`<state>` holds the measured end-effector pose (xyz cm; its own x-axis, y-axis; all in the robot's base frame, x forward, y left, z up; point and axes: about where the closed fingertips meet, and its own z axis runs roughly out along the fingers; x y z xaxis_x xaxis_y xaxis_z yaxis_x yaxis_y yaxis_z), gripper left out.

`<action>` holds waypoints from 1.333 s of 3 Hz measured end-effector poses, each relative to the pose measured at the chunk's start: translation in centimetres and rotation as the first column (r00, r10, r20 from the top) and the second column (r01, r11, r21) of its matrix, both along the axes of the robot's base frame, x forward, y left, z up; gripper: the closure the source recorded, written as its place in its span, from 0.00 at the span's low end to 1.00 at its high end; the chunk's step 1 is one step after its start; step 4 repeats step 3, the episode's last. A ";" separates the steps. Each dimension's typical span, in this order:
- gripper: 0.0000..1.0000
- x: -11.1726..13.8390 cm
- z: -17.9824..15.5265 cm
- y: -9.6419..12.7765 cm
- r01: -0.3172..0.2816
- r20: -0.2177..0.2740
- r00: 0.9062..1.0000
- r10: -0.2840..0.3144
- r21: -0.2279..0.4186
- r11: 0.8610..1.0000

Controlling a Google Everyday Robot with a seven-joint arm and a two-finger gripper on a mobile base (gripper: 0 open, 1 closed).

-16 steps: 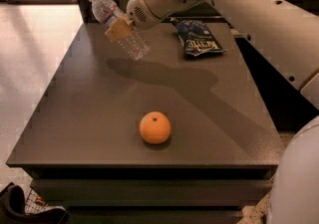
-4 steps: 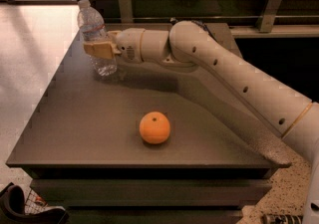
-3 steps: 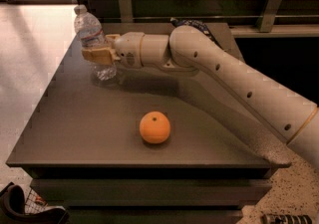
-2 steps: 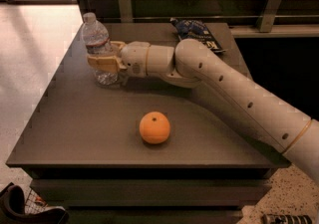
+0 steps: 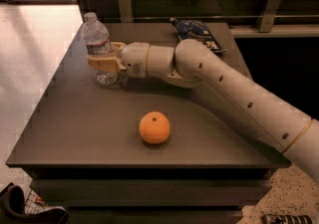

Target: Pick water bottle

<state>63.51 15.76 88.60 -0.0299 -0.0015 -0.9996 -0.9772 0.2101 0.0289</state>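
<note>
Water bottle (image 5: pixel 96 39): upright, upper left of the frame, at the far-left part of the dark grey worktop (image 5: pixel 75 128). It has a clear ribbed body, a white cap on top, and a red-and-blue label band near the shoulder. I cannot tell whether its base touches the worktop or sits just clear of it. Pale floor (image 5: pixel 30 44) shows beyond the worktop's left edge.

Gripper (image 5: pixel 102 57): at the bottle's lower half, reaching in level from the right. Its tan fingers (image 5: pixel 103 63) are opening around the bottle. One crosses the near side below the label; the other shows at the far side, just right of the label.

Orange (image 5: pixel 154 127): centre of the frame, on the worktop toward its front edge. It is well apart from the bottle and touches nothing else.

Snack bag (image 5: pixel 197 31): dark blue, lying flat near the worktop's far edge, upper centre-right. Its lower part is hidden behind the arm.

Arm (image 5: pixel 224 88): white and jointed. It enters at the lower right edge of the frame and runs up and left over the worktop's right half to the gripper.
</note>
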 end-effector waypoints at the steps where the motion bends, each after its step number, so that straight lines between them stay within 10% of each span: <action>1: 0.51 0.0 0.0 0.0 0.000 0.000 1.000 0.000 0.000 1.000; 3: 0.00 -0.2 0.1 0.5 -0.009 0.001 1.000 0.009 0.000 1.000; 4: 0.00 -0.2 0.1 0.5 -0.009 0.001 1.000 0.009 0.000 1.000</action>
